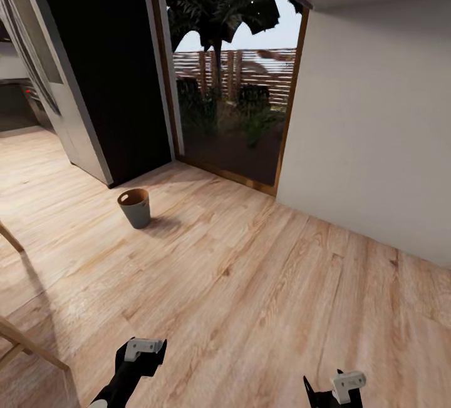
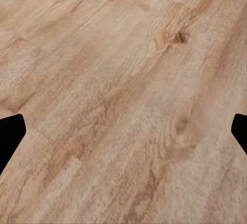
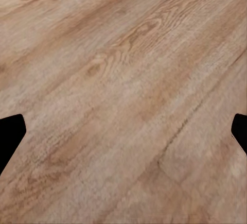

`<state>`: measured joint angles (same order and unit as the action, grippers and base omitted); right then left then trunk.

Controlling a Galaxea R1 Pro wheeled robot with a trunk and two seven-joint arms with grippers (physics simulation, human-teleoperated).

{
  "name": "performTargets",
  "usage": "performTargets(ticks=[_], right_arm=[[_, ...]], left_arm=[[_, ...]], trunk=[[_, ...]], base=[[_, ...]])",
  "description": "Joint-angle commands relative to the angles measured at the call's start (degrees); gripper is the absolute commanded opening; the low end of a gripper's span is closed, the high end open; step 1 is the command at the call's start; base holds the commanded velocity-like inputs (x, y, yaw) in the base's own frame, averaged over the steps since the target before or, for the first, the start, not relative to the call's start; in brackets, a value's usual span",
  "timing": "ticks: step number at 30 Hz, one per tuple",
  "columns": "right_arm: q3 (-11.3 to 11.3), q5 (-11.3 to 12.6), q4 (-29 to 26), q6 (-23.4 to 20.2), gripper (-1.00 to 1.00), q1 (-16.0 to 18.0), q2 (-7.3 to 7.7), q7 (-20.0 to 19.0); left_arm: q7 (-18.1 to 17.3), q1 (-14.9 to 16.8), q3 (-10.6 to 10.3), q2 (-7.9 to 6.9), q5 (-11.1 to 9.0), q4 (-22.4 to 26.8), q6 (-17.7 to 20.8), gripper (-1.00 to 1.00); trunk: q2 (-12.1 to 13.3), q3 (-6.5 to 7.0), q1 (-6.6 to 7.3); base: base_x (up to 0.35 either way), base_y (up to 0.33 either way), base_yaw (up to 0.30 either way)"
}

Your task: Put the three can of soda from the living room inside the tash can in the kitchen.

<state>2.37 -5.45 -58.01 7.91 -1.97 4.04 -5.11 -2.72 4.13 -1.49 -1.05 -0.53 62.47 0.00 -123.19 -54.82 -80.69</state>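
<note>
the tash can (image 1: pixel 134 207) stands upright on the wooden floor (image 1: pixel 250 283), ahead and left, nearer the left gripper (image 1: pixel 143 350) than the right gripper (image 1: pixel 335 389). both jaws spread wide, holding nothing.

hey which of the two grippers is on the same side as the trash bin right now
The left gripper: it sits low on the head view's left, the side where the grey bin stands; the right gripper is opposite.

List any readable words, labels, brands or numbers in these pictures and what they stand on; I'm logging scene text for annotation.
None can be read.
The trash can has a plain grey outside with no label.
The white parts on the left gripper and right gripper carry no legible marking.
Small red marks on a dark front at far left are too blurred to read.
The wooden floor bears only grain.
</note>
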Motion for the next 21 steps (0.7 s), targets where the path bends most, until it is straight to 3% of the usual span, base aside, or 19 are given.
performTargets(ticks=[1, 8, 21], right_arm=[[0.00, 0.00, 0.00, 0.00, 1.00, 0.01, 0.00, 0.00], [-0.02, 0.00, 0.01, -0.02, 1.00, 0.00, 0.00, -0.05], [0.00, 0.00, 0.01, 0.00, 1.00, -0.03, 0.00, -0.08]], left_arm=[[0.00, 0.00, 0.00, 0.00, 0.00, 0.02, 0.00, 1.00], [0.00, 0.00, 0.00, 0.00, 0.00, 0.02, -0.06, 1.00], [-0.07, 0.00, 0.00, 0.00, 0.00, 0.17, -0.09, 1.00]], trunk=[[0.00, 0.00, 0.00], [0.00, 0.00, 0.00], [0.00, 0.00, 0.00]], base=[[0.255, -0.185, 0.122], [0.193, -0.131, 0.037], [0.131, -0.009, 0.002]])
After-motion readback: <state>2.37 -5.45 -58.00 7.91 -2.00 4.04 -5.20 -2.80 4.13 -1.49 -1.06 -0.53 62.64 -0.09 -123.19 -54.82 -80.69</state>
